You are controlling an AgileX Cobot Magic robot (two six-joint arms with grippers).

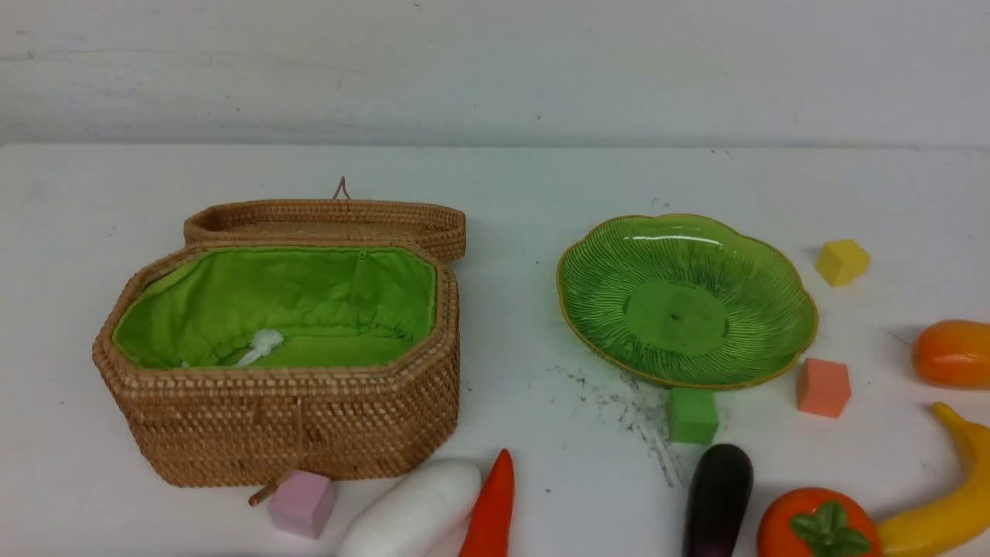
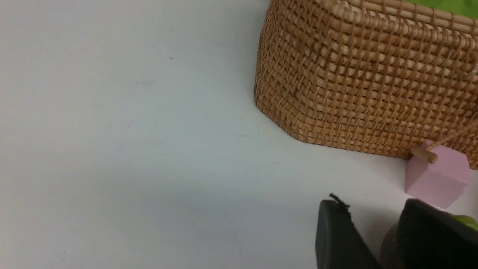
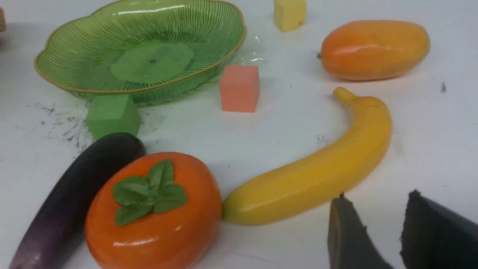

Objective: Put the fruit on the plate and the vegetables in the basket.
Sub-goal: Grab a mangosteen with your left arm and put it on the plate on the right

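The wicker basket (image 1: 286, 433) stands open at the left, green lining showing and its lid (image 1: 325, 220) folded back. The green plate (image 1: 684, 298) is empty. A white radish (image 1: 414, 514) and a red chili (image 1: 493, 507) lie at the front centre. An eggplant (image 1: 718, 503), a tomato-like piece (image 1: 818, 526), a banana (image 1: 943, 503) and a mango (image 1: 955, 353) lie at the right. My right gripper (image 3: 378, 196) is open over bare table beside the banana (image 3: 317, 175). My left gripper (image 2: 370, 203) is open near the basket's corner (image 2: 358, 82). A dark round mangosteen (image 2: 390, 244) peeks past one finger.
Foam cubes are scattered about: pink (image 1: 303, 503) against the basket's front, green (image 1: 692, 415) and salmon (image 1: 823, 387) by the plate's near rim, yellow (image 1: 841, 261) beyond it. A wooden toggle (image 2: 424, 154) hangs on the basket's front. Dark scuffs mark the table (image 1: 619, 402).
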